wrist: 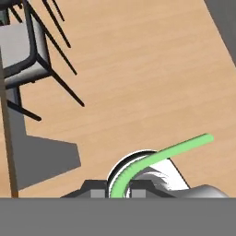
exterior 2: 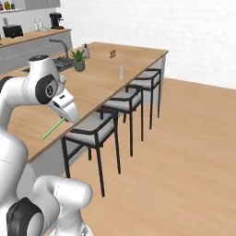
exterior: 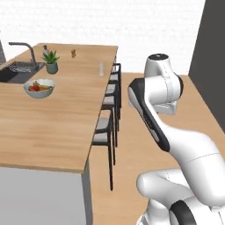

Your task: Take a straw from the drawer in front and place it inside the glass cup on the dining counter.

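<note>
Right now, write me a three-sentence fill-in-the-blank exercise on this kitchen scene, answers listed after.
1. The gripper is shut on the light-green ____.
2. The glass cup stands on the dining counter, near the edge lined with ____.
3. The potted plant stands beside the black ____.

Missing words: straw; stools; sink

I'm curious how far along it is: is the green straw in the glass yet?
Not yet. The straw is pinched in the shut end effector near the stools, while the glass cup stands apart on the dining counter.
</note>
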You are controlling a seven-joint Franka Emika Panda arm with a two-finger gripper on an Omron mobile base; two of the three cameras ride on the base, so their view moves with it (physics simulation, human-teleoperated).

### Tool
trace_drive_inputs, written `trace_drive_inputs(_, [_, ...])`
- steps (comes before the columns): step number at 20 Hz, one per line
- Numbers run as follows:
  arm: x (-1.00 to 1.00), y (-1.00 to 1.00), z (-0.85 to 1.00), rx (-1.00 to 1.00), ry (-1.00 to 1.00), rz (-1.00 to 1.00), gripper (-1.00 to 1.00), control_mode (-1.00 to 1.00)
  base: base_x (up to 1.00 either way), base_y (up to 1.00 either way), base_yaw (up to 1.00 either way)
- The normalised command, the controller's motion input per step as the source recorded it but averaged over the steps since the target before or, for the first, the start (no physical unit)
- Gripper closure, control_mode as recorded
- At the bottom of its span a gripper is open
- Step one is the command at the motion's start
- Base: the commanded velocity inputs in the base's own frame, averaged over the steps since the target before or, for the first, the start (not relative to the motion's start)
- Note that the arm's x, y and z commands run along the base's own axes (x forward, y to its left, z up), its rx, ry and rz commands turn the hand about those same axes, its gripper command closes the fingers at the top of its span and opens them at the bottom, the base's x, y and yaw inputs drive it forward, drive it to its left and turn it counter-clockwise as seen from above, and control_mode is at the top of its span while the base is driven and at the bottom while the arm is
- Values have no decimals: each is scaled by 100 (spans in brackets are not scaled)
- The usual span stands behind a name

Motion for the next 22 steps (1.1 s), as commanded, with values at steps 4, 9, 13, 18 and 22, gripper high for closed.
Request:
trace_drive_inputs(4, [0, 0, 0, 0, 0, 0, 100, 100, 66, -91, 46])
trace_drive_inputs(9, [0, 0, 0, 0, 0, 0, 100, 100, 60, -100, 39])
trace_drive_inputs(13, [0, 0, 0, 0, 0, 0, 100, 100, 43, -100, 40])
trace_drive_inputs(18, [0, 0, 0, 0, 0, 0, 100, 100, 42, -95, 44])
trace_drive_inputs(22, [0, 0, 0, 0, 0, 0, 100, 100, 39, -90, 47])
